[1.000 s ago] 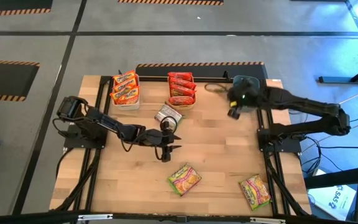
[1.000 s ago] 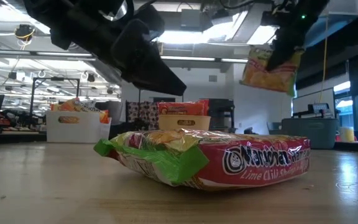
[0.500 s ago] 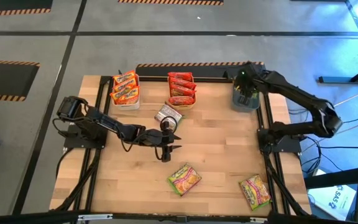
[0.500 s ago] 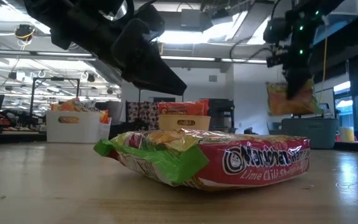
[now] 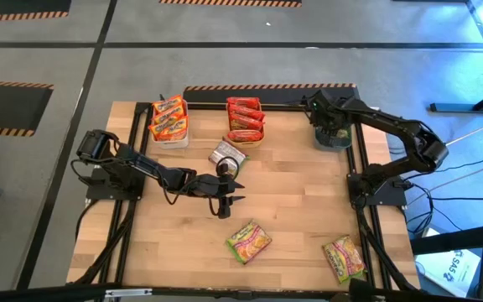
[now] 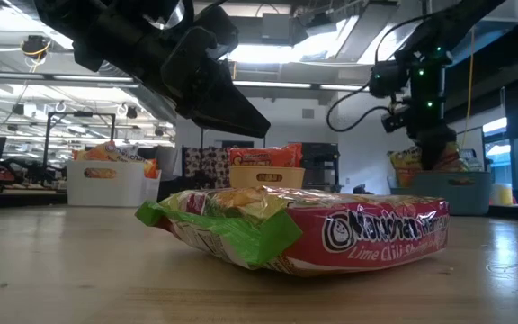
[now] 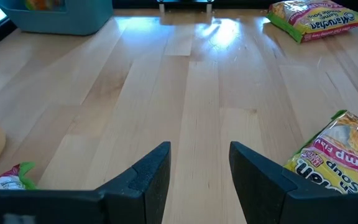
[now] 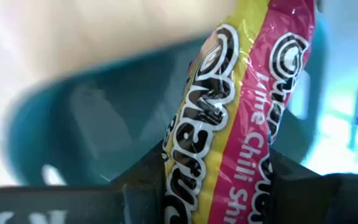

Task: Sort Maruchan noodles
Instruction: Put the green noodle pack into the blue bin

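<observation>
My right gripper (image 8: 229,186) is clamped on a yellow-pink Maruchan packet (image 8: 241,106), held on edge between my two fingers; I have it over the grey-blue bin (image 5: 332,134) at the far right corner of the desk (image 5: 292,193), and in the low view the packet (image 6: 416,164) shows at the bin's rim (image 6: 448,189), partly behind my arm; whether it touches the bin's floor I cannot tell.

My left gripper (image 5: 227,201) waits near the middle of the desk, its fingers (image 7: 148,180) parted with nothing between them, only bare wood ahead; just behind it lies a packet (image 5: 225,155) with its silvery-white back up, close to the orange bin (image 5: 245,137).

The white bin (image 5: 168,138) at the far left holds orange-yellow packets (image 5: 168,117); the orange bin beside it, at the middle of the far edge, holds red packets (image 5: 245,119).

Two green-yellow packets are loose on the desk; one (image 5: 248,241) lies toward the near edge around the middle, tilted; the other (image 5: 344,256) lies at the near right corner.
</observation>
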You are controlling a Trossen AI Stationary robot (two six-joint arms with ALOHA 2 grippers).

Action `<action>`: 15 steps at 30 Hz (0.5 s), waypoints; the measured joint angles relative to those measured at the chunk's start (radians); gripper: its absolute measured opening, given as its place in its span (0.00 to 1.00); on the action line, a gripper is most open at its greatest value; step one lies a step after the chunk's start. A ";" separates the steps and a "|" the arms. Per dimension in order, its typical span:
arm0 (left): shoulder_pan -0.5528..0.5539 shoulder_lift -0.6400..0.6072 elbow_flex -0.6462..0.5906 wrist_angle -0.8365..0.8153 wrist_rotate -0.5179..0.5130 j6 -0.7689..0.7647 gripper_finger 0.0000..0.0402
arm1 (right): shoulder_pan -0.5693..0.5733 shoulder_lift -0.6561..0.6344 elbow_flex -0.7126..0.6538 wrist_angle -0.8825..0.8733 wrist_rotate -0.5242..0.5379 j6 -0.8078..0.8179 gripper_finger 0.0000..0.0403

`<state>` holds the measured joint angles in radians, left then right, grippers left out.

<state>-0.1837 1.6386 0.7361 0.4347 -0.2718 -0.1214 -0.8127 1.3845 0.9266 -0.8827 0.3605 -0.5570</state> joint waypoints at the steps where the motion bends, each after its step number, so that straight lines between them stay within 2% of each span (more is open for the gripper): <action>1: 0.000 0.000 0.000 0.000 0.000 0.001 0.39 | 0.000 0.004 -0.001 0.008 -0.029 -0.006 0.32; 9: 0.000 0.000 0.000 -0.001 0.000 0.001 0.39 | 0.002 0.007 -0.001 0.113 -0.222 -0.039 0.32; 15: 0.003 0.000 0.000 -0.003 0.000 0.002 0.39 | 0.002 0.007 0.023 0.161 -0.238 -0.099 0.32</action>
<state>-0.1809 1.6386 0.7361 0.4320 -0.2715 -0.1192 -0.8112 1.3918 0.9498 -0.7215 0.1225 -0.6557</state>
